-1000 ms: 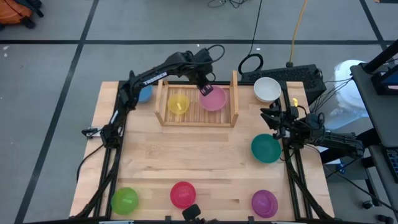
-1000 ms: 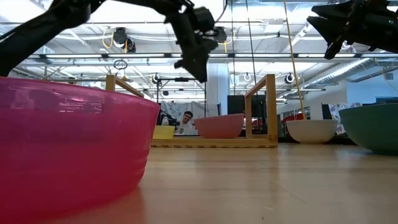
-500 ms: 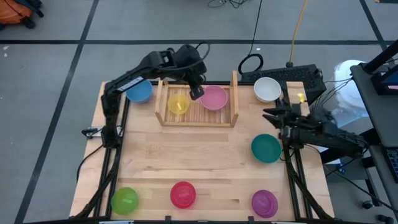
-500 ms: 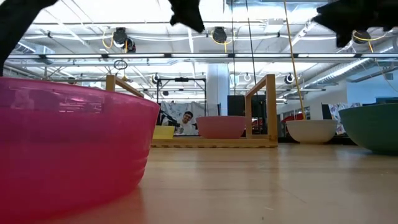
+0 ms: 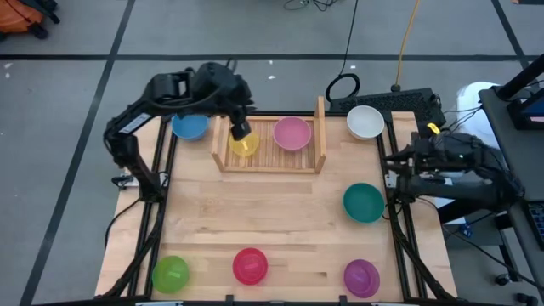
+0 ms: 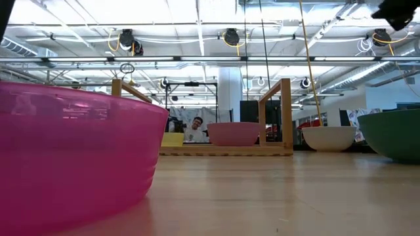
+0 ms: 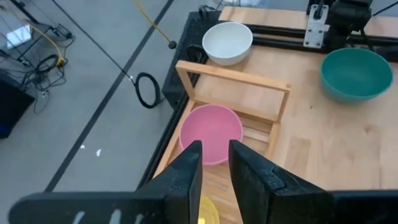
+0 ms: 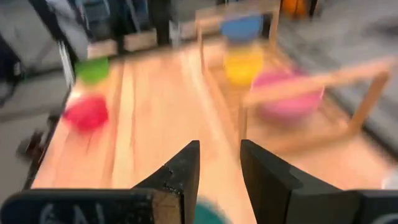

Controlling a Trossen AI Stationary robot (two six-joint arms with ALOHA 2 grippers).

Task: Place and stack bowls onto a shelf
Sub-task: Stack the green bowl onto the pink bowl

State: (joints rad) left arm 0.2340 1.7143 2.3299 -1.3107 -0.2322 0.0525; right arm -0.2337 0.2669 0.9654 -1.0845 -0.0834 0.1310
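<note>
Pink bowl (image 5: pixel 291 133), yellow bowl (image 5: pixel 244 143) on shelf (image 5: pixel 321 127) | left gripper (image 5: pixel 240 129) above yellow, narrowly parted, empty | right gripper (image 5: pixel 389 165) beside teal bowl (image 5: pixel 363 202), parted, empty

Setting: robotics lab. Evidence: open hall with ceiling trusses (image 6: pixel 197 60) and hanging lamps (image 6: pixel 231 36); taped grey floor (image 5: pixel 76 93); loose cables (image 5: pixel 343 87); wooden counter (image 5: pixel 280 212).

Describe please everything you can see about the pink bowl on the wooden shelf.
The pink bowl is small, round and plain, and looks like smooth plastic. It stands upright and empty on the slatted base of the shelf, in the right part, close to the right side board. The yellow bowl sits apart from it in the left part. Nothing is stacked in it and no gripper touches it; the left gripper hangs over the yellow bowl.
</note>
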